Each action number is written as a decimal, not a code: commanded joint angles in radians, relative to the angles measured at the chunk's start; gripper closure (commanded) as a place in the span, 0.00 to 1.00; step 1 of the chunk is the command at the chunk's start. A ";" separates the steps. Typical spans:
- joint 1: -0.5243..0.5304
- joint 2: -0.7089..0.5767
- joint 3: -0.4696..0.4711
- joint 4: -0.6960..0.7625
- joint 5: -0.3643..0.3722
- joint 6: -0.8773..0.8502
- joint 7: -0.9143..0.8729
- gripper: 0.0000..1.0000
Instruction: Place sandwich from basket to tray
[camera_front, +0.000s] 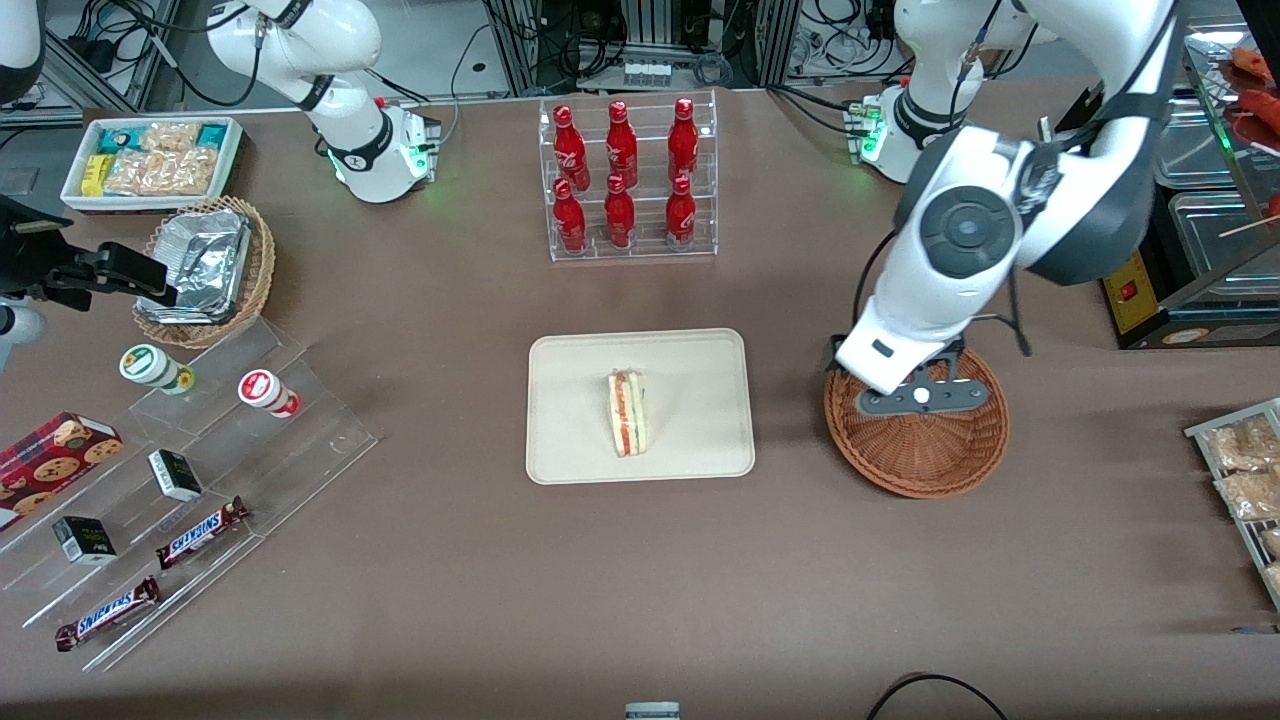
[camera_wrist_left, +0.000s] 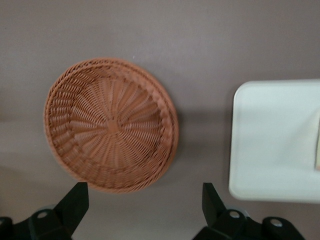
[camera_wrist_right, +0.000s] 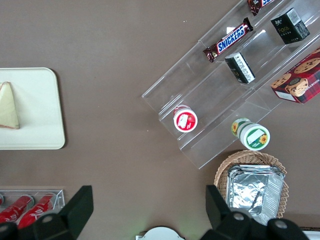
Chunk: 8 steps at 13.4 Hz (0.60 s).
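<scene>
The sandwich, a pale wedge with red and green layers, lies on the cream tray at the table's middle; it shows too in the right wrist view. The reddish-brown wicker basket stands beside the tray toward the working arm's end, with nothing in it. My left gripper hangs over the basket's edge, open, nothing between its black fingers. In the front view the arm's wrist covers the part of the basket farther from the camera. A corner of the tray shows in the left wrist view.
A clear rack of red bottles stands farther from the camera than the tray. Toward the parked arm's end are a stepped acrylic shelf with snacks, a lighter wicker basket with a foil container and a white bin of packets.
</scene>
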 joint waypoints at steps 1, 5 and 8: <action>0.003 -0.080 0.052 -0.035 -0.034 -0.079 0.124 0.00; 0.003 -0.169 0.163 -0.034 -0.096 -0.190 0.331 0.00; 0.003 -0.237 0.289 -0.028 -0.132 -0.262 0.506 0.00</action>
